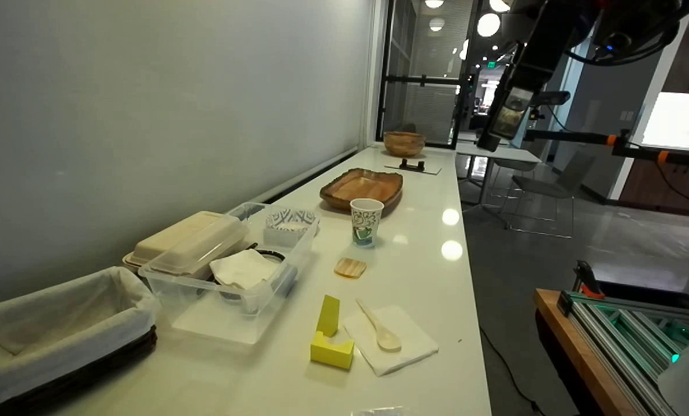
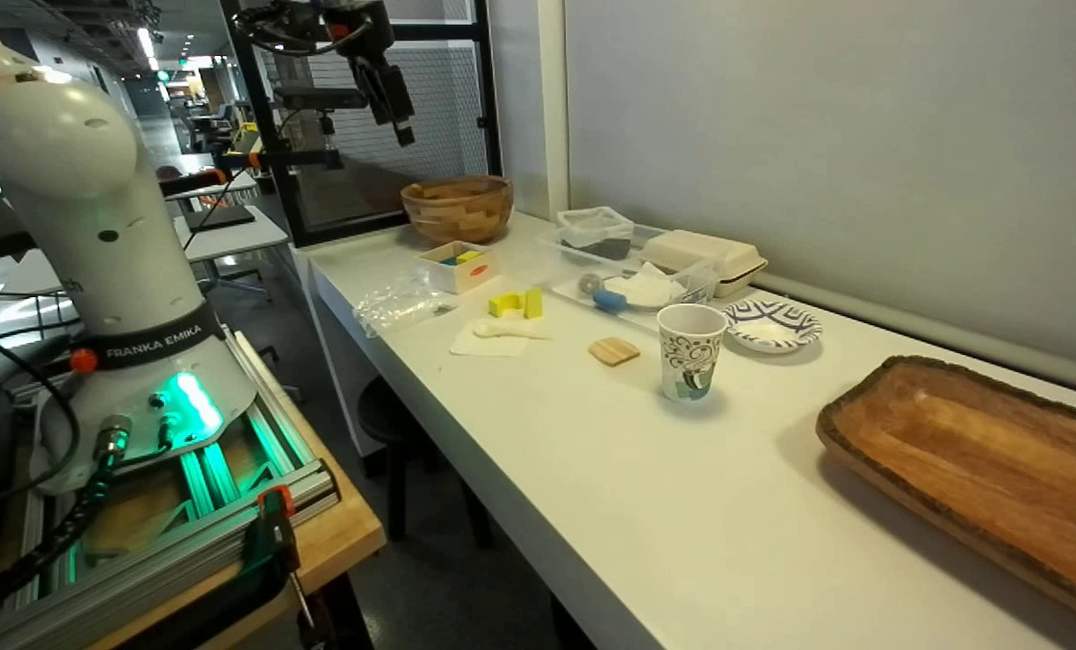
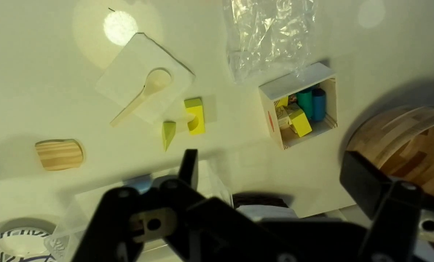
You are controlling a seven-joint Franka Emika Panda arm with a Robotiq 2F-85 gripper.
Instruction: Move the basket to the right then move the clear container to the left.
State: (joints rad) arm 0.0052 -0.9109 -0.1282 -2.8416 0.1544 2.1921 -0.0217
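Note:
The dark basket with a white cloth liner [image 1: 67,335] sits by the wall at one end of the table. Its liner also shows in an exterior view [image 2: 597,224] and partly in the wrist view [image 3: 264,211]. The clear container [image 1: 206,315] stands beside the basket along the wall, holding a napkin and other items. It also shows in an exterior view [image 2: 702,282] and, partly hidden by the gripper, in the wrist view [image 3: 215,178]. My gripper [image 3: 271,162] is open and empty, high above the table. It shows in both exterior views [image 1: 489,138] [image 2: 403,131], touching nothing.
A beige takeout box [image 1: 174,237] stands behind the container. A patterned bowl [image 2: 773,327], paper cup [image 2: 690,357], wooden tray [image 2: 980,469], wood piece [image 3: 59,154], yellow blocks [image 3: 195,116], napkin with spoon [image 3: 144,91], block box [image 3: 271,123], plastic bag [image 3: 271,40] and wooden bowl [image 2: 457,212] are around.

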